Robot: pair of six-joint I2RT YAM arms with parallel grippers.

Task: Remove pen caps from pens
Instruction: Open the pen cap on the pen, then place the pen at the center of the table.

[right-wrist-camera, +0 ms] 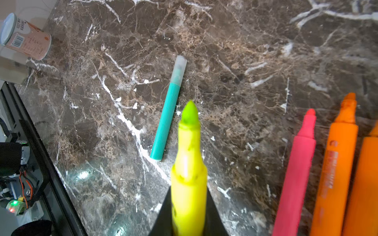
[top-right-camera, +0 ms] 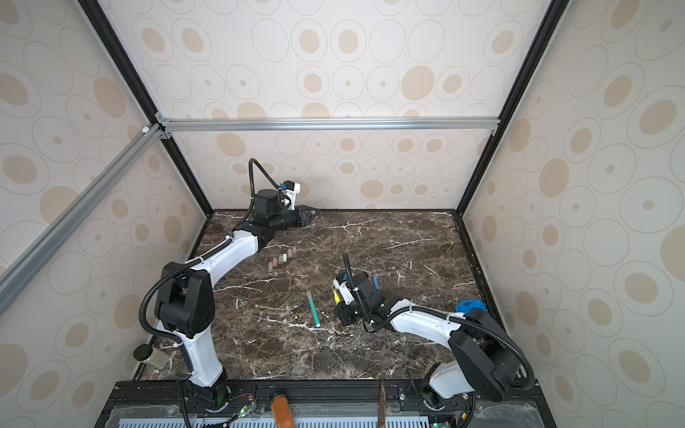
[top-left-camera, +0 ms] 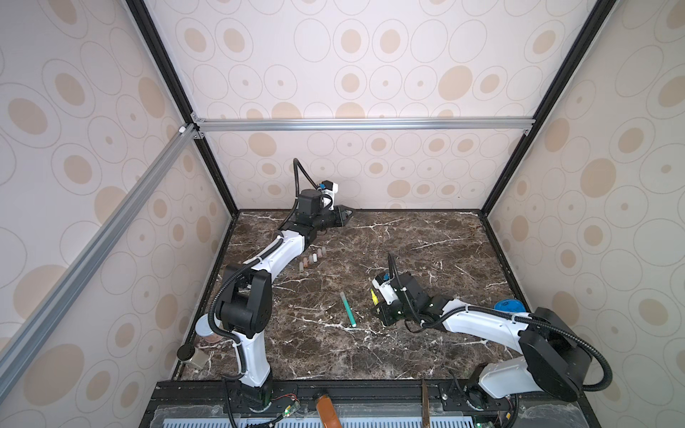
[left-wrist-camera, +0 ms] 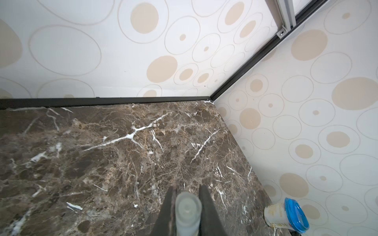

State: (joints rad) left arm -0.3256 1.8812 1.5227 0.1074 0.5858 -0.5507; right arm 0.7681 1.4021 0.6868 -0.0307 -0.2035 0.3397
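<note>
A: Nearest the lens, left wrist view: a pale cap (left-wrist-camera: 188, 212) clamped in the left pincer (left-wrist-camera: 187, 190). The jaws are closed on its sides, and it is held out by the back wall.
B: Noted. Next along?
A: A slanted row of loose caps (top-left-camera: 311, 258) on the tabletop (top-left-camera: 407, 333), just beside the left forearm. Then the teal pen (top-left-camera: 348, 309), lying flat and alone between the arms with its frosted cap (right-wrist-camera: 180, 67) on. It touches neither pincer.
B: Right side?
A: Right pincer (right-wrist-camera: 189, 192) closed on the yellow pen (right-wrist-camera: 189, 163), gripping the barrel with the bare tip pointing out. Beside it are a pink pen (right-wrist-camera: 298, 173) and two orange pens (right-wrist-camera: 337, 163), all uncapped.
B: Handling of the teal one?
A: Judgement: light, stiff, smooth plastic. It is round, so it may roll or slip. Take the barrel mid-length with one pincer and the frosted cap across its sides with the other, then pull straight along the axis. The cap looks thin-walled, so a hard squeeze may bind it on.
</note>
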